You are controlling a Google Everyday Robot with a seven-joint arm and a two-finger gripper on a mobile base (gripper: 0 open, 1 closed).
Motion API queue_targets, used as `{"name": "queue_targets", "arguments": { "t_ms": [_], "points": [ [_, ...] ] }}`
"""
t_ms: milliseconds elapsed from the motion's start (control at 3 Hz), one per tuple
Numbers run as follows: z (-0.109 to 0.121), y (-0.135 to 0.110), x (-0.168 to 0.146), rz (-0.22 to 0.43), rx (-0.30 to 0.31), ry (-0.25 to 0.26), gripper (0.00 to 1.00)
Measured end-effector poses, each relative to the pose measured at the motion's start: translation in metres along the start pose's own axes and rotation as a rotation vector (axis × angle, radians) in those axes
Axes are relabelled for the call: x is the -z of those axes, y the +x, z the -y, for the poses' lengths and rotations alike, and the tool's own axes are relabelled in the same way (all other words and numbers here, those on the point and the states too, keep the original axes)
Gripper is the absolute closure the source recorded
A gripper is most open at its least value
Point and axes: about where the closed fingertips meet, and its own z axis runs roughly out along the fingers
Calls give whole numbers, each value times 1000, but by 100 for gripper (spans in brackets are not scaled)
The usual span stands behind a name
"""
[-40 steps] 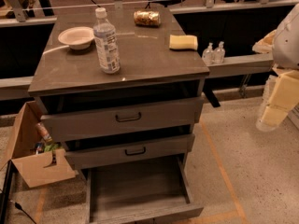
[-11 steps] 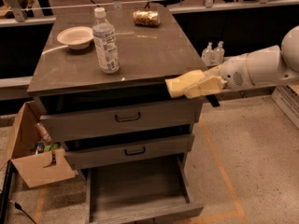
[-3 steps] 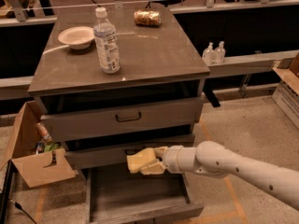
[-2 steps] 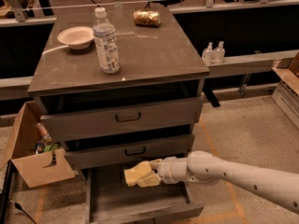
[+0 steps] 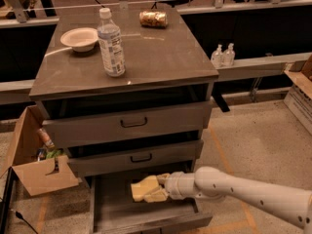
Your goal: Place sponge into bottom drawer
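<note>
— How far is the task?
— In the camera view, the gripper [image 5: 155, 188] is closed around the sponge [image 5: 138, 191], just above the pulled-out bottom drawer [image 5: 114, 206], near its back edge.
— What is left?
— I think only to lower it in and release it.

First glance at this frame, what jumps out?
The white robot arm reaching in from the lower right, its cream hand shut on the pale yellow soft sponge over the open grey wooden bottom drawer. Then the clear plastic water bottle standing on the grey cabinet top, beside a white bowl.
</note>
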Motion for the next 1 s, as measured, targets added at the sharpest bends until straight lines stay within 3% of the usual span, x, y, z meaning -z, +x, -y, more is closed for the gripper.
{"name": "queue_targets", "arguments": {
  "t_ms": [333, 667, 1000],
  "points": [
    [6, 66, -43, -10, -51, -12, 100],
    [16, 114, -80, -19, -97, -12, 100],
    [31, 139, -108, -23, -122, -4, 100]
  ]
}}
